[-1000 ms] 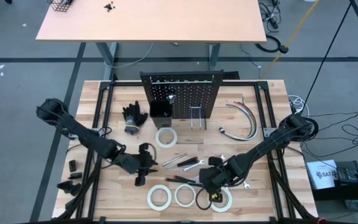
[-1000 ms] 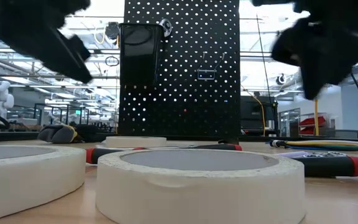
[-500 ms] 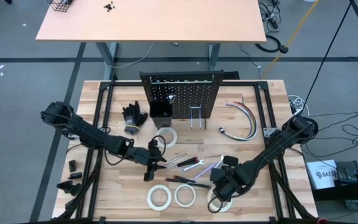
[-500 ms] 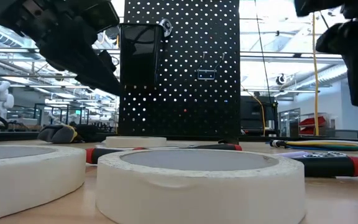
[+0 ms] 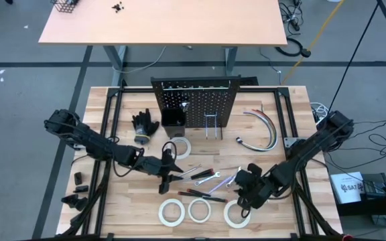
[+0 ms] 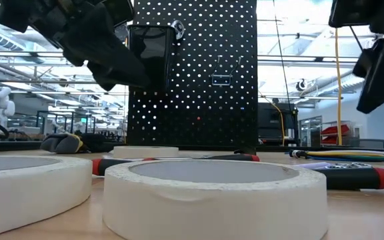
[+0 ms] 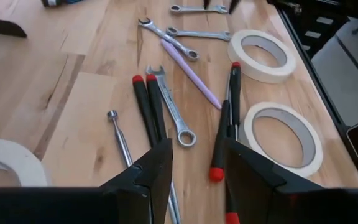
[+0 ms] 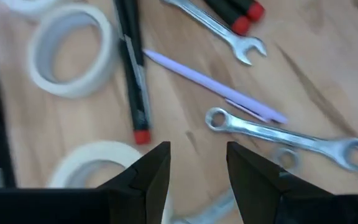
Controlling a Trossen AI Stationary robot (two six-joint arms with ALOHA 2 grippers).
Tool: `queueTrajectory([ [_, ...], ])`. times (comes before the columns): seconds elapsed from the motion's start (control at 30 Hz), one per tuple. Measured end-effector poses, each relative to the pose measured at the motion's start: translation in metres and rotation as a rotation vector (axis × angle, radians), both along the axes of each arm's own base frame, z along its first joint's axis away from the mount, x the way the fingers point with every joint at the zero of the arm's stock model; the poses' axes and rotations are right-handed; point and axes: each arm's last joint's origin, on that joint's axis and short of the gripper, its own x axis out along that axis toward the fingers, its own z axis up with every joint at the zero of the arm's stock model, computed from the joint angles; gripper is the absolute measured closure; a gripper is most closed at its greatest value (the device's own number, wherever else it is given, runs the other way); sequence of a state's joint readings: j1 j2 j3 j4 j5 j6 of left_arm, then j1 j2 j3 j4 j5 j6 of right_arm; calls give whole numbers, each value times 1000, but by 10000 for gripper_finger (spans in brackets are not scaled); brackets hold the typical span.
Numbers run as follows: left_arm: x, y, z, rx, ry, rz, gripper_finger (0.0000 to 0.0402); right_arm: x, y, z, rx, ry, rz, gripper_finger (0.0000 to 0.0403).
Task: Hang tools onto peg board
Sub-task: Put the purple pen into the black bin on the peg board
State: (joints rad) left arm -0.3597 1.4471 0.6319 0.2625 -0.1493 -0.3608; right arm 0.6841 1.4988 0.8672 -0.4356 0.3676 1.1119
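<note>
The tools lie flat on the wooden table in front of the upright black peg board (image 5: 196, 100): silver wrenches (image 7: 173, 115), red-and-black screwdrivers (image 7: 148, 106) and white tape rolls (image 5: 198, 209). My left gripper (image 5: 169, 171) hovers open above the table at the left of the tool cluster, pointing toward it; its own view shows empty space between its fingers (image 7: 197, 177). My right gripper (image 5: 243, 191) hovers open at the right of the cluster, above a wrench (image 8: 284, 140) and a screwdriver (image 8: 132, 74), holding nothing.
A purple pen (image 7: 191, 74) lies among the tools. Black gloves (image 5: 144, 126) lie left of the peg board and curved grey hoses (image 5: 263, 130) to its right. One tape roll (image 5: 178, 147) lies close to the board, and another (image 5: 236, 214) near the front edge.
My left gripper has moved toward the table's right, closer to the tool cluster. My right gripper has swung toward the table's right edge and rolled about its own axis, uncovering the tape roll near the front edge. No tool has moved.
</note>
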Motion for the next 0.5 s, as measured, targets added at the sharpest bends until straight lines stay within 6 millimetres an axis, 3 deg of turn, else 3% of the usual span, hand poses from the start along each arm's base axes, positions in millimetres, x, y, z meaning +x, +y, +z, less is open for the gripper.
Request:
queueTrajectory([
  [0.17, 0, 0, 1, 2, -7, 9, 261, 10, -4, 0, -34, -77, 83, 252],
  [0.37, 1, 2, 1, 0, -14, 18, 261, 22, -11, 4, -209, -143, 301, 252],
  [0.5, 1, 2, 1, -32, -8, 38, 261, 22, -13, 3, -240, -131, 332, 252],
])
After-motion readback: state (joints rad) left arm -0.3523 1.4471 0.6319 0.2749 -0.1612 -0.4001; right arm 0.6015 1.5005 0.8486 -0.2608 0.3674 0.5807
